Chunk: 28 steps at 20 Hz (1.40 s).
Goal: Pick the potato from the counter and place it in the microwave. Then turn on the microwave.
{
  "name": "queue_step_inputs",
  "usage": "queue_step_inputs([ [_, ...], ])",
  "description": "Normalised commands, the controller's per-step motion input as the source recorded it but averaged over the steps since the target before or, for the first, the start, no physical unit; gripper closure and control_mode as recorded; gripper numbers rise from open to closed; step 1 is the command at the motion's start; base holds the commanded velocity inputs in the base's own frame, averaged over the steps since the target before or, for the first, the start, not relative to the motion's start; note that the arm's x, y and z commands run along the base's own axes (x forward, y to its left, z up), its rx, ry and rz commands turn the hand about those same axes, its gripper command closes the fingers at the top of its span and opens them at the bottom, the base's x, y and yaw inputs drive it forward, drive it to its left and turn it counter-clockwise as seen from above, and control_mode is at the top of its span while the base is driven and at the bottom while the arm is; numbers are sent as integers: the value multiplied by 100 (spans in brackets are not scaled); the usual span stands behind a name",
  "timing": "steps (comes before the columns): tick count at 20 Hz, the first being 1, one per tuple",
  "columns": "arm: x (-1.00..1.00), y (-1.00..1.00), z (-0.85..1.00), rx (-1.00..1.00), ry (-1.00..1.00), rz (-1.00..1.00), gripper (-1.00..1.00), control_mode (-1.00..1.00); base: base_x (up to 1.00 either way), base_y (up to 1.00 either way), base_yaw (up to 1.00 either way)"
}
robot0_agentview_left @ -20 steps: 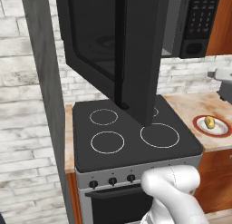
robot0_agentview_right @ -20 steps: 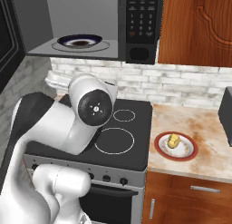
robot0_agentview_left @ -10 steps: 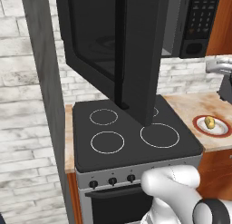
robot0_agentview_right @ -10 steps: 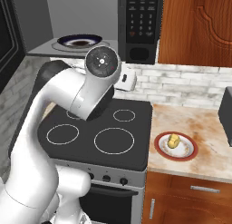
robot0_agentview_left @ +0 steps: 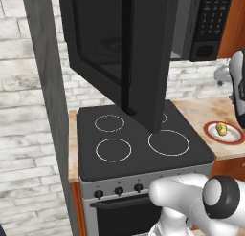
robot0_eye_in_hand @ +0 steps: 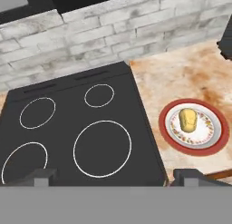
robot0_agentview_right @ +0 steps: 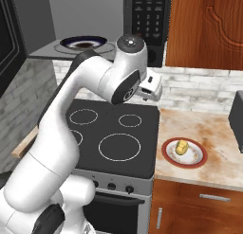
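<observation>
The potato point(robot0_eye_in_hand: 188, 120) is a small yellowish lump lying on a white plate with a red rim point(robot0_eye_in_hand: 213, 139), on the tan counter point(robot0_eye_in_hand: 181, 73) right of the stove. My gripper point(robot0_eye_in_hand: 117, 177) hangs open above the stove's right half, left of the potato and well above it, with nothing between its fingertips point(robot0_eye_in_hand: 43, 175). From the right base the hand point(robot0_agentview_right: 153, 91) sits high over the stove's right edge, and the potato point(robot0_agentview_right: 182, 147) lies lower right. The microwave point(robot0_agentview_right: 151, 20) hangs above with its door point(robot0_agentview_left: 119, 53) swung open. The potato point(robot0_agentview_left: 221, 129) is at the right.
A black stovetop point(robot0_agentview_right: 111, 129) with white rings fills the middle, knobs on the oven front below. A dark dish point(robot0_agentview_right: 83, 42) sits inside the microwave. A dark box point(robot0_agentview_right: 236, 117) stands at the counter's right edge. A wooden wall cabinet point(robot0_agentview_right: 209, 29) hangs right of the microwave.
The arm has risen from low over the stove front and swung right, carrying the hand toward the counter side. The gripper stays open. The potato and plate have not moved.
</observation>
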Motion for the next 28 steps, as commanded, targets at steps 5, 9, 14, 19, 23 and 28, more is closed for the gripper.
queue_step_inputs([
  [5, 14, -38, -48, -4, 28, -7, -100, -100, 0, 0, 0],
  [9, 1, -42, -53, -4, 19, -8, -100, -100, 0, 0, 0],
  [14, 0, -39, -62, 0, 7, -7, -100, -100, 0, 0, 0],
  [19, 1, -29, -59, 0, 0, -4, -100, -100, 0, 0, 0],
  [23, 7, -25, -46, 0, 0, -2, -100, -100, 0, 0, 0],
  [28, 13, -25, -44, 0, 0, -2, -100, -100, 0, 0, 0],
])
